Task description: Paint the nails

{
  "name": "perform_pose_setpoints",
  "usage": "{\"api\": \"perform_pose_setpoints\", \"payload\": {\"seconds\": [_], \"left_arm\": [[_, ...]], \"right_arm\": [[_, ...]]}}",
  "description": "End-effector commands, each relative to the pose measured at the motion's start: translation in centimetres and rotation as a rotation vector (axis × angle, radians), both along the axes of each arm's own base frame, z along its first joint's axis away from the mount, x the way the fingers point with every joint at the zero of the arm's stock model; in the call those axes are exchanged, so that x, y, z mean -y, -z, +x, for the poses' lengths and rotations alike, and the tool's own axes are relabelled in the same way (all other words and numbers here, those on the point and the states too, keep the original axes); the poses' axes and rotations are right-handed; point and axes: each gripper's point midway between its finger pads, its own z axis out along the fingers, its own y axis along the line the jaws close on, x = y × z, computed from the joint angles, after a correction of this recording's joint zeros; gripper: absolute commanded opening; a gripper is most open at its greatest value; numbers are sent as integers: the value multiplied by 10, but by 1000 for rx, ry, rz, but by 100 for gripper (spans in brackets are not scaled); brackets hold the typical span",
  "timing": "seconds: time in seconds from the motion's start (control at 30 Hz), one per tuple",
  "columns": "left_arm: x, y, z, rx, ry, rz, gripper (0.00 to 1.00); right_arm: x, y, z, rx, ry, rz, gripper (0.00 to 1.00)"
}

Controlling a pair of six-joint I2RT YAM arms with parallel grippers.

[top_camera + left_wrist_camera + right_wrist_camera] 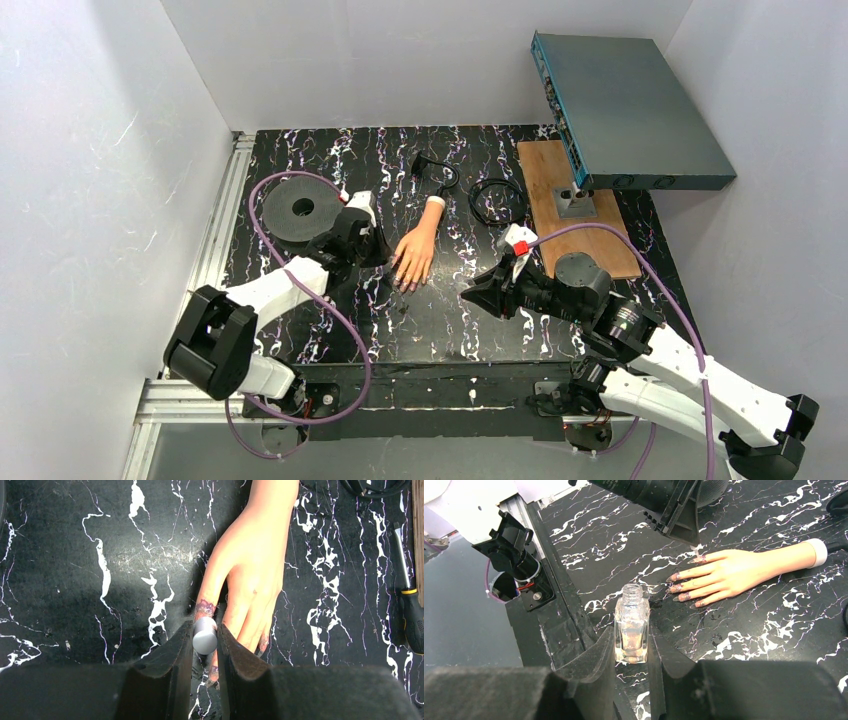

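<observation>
The flesh-coloured mannequin hand [415, 255] lies flat mid-table, white wrist stub to the rear. Its nails [676, 587] are long and purplish, with smeared polish around them. My left gripper [205, 630] is shut on a silver brush cap [205, 636], held just over a purple-stained fingertip [205, 609] at the hand's left edge. The brush itself is hidden under the cap. My right gripper [631, 637] is shut on an open clear polish bottle [631, 627], upright, to the right of the hand's fingertips. In the top view the left gripper [385, 255] sits beside the hand.
A black disc [302, 208] lies at the back left. A wooden board [565, 200] carries a blue-grey box [625, 100] on a stand at the back right. A black cable [495, 195] lies behind the hand. A screwdriver [407, 605] lies to its right.
</observation>
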Motion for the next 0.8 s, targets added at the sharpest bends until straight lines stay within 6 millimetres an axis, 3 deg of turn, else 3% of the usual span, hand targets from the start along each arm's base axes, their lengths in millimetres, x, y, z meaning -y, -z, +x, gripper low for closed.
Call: {"api": "perform_pose_setpoints", "payload": {"seconds": [0.0,0.77], "left_arm": [[4,-13,14,40,-4,-9,0],[-11,6,-10,4,8,34,0]], "right_arm": [[-2,-28,-1,47,-12,59,1],[-4,-27,0,48,-15,55,1]]}}
